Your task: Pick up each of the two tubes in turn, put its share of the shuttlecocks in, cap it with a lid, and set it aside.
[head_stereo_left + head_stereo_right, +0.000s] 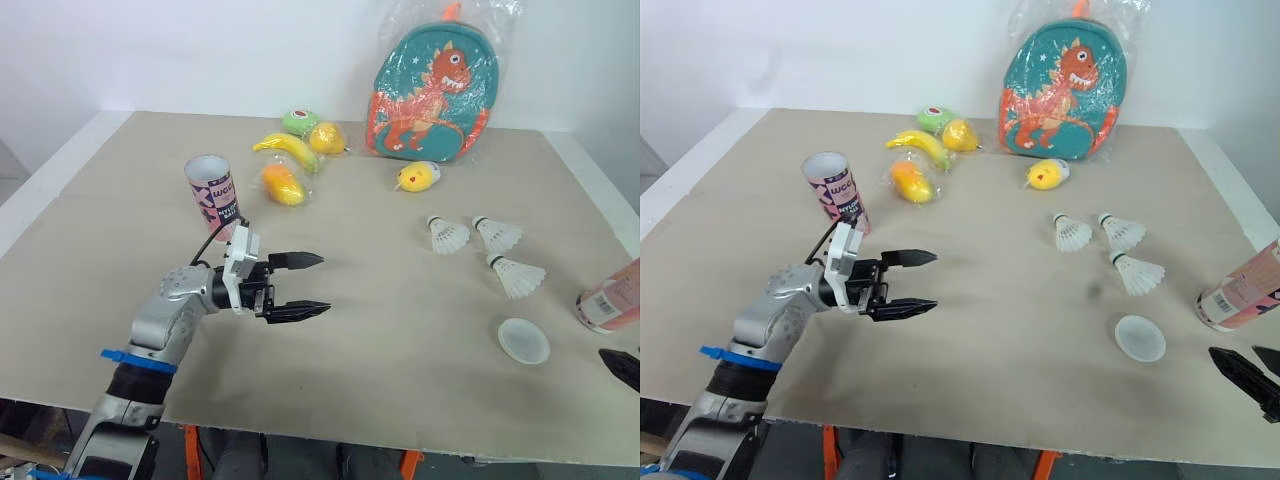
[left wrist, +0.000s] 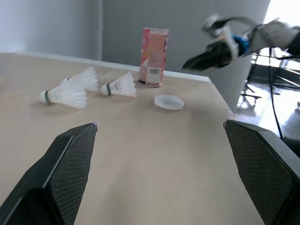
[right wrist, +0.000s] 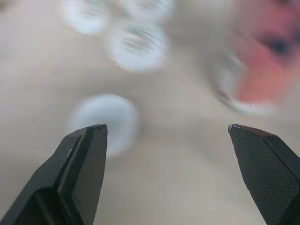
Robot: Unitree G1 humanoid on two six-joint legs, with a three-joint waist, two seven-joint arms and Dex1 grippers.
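one broad beige table (image 1: 400, 400) carries everything. at its far edge a teal backpack (image 1: 432, 90) with an orange dinosaur leans against the wall, wrapped in clear plastic.

two pink tubes come next. the left tube (image 1: 213, 195) stands upright on the robot's left, its capped end up. the right tube (image 1: 610, 298) stands at the right edge of the table, partly cut off in the head views.

the left gripper (image 1: 322, 284) hovers low over bare table just in front of the left tube, fingers spread wide and holding nothing, pointing toward the right. the right gripper (image 3: 166, 129) sits at the near right corner, close to the right tube – its fingers also wide apart and empty.

toy fruit lies behind the left tube: a banana (image 1: 287, 148), an orange piece (image 1: 282, 184), a green one (image 1: 299, 121) and a yellow one (image 1: 327, 137). a small yellow toy (image 1: 418, 177) lies in front of the backpack.

three shuttlecocks (image 1: 447, 235) (image 1: 497, 234) (image 1: 517, 276) lie on their sides in a loose cluster right of centre. one white lid (image 1: 524, 340) lies flat just nearer than them – between the cluster and the right gripper.
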